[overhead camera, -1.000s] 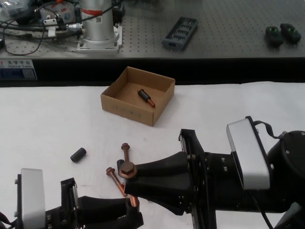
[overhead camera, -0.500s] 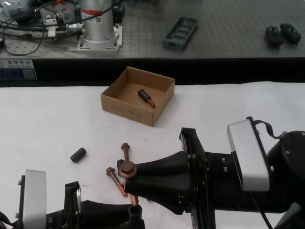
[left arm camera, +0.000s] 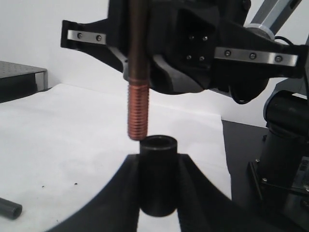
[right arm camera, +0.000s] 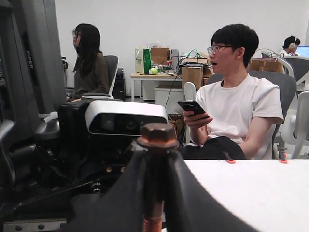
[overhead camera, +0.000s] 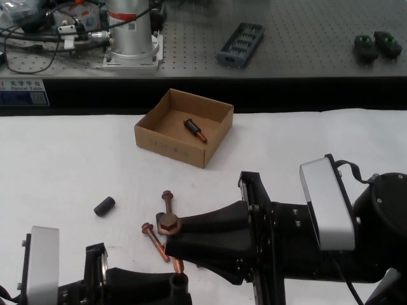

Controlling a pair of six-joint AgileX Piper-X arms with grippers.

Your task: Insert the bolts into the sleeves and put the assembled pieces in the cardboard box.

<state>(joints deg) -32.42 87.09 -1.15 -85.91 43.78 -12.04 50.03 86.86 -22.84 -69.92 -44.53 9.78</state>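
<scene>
White covering lies over the worktop (overhead camera: pixel 57 159) in the high view. Near the back sits the cardboard box (overhead camera: pixel 172 147), and one finished piece (overhead camera: pixel 194 130) lies inside it. A spare sleeve (overhead camera: pixel 104 206) lies alone on the worktop, well apart from the box. Two loose bolts (overhead camera: pixel 154 240) lie near the arms. The right gripper (overhead camera: pixel 170 230) has its fingers closed on a bolt (overhead camera: pixel 168 224), head up. Below it, the left gripper (overhead camera: pixel 180 287) holds a black sleeve (overhead camera: pixel 180 279).

From the left wrist view, the left fingers (left arm camera: pixel 113 198) squeeze that sleeve from both sides. It stands upright with its hole facing up. The bolt's thread tip hangs just above the hole. It does not seem to touch, and it looks a little off the middle.

From the right wrist view, the right fingers (right arm camera: pixel 118 193) grip the bolt just under its head.

To do this step well, I think the bolt should first slide over until it sits right above the hole. Then it should go down slowly and straight. If it goes in tilted, it may bump the rim and push the sleeve crooked.
</scene>
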